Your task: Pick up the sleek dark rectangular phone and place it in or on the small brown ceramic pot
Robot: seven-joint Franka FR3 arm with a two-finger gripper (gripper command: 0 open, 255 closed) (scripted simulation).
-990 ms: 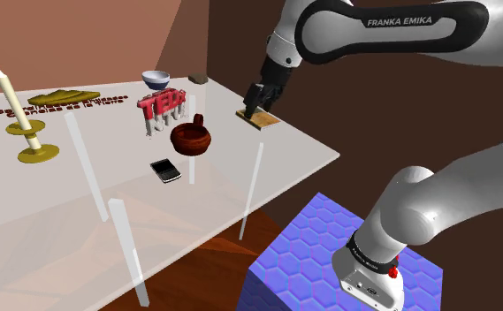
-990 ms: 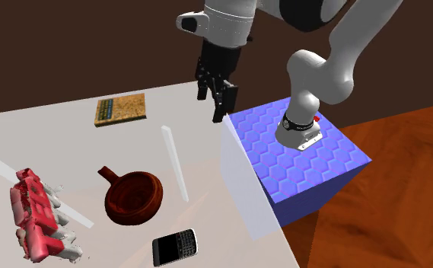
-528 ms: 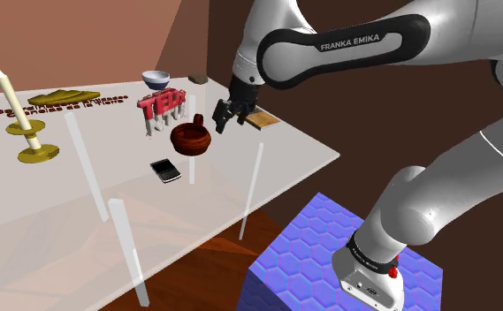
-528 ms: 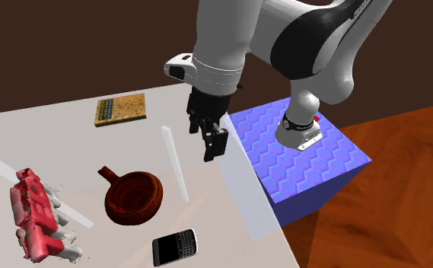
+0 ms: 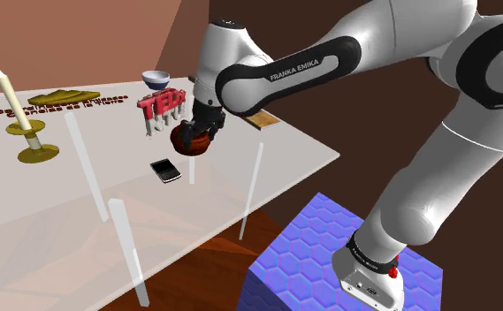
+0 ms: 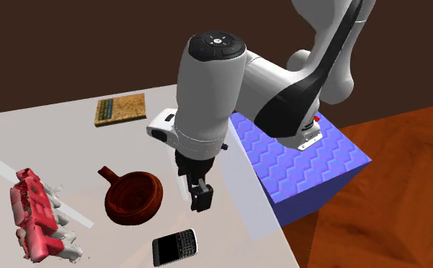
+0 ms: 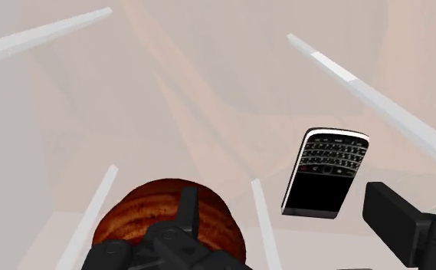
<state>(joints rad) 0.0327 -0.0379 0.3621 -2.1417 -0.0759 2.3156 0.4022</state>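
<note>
Empty black pincer [image 6: 200, 199], jaws apart, hangs above the reddish-brown handled pot [image 6: 135, 196] and flat black keypad phone [image 6: 175, 247], probably lining up the phone.

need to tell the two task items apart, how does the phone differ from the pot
The phone is black and rectangular; the pot is reddish brown and round. The phone lies flat and thin, while the pot stands taller, hollow and open upward. The phone shows a keypad and screen; the pot has a stubby handle. Both rest on the table, near each other, neither gripped by the end effector.
</note>
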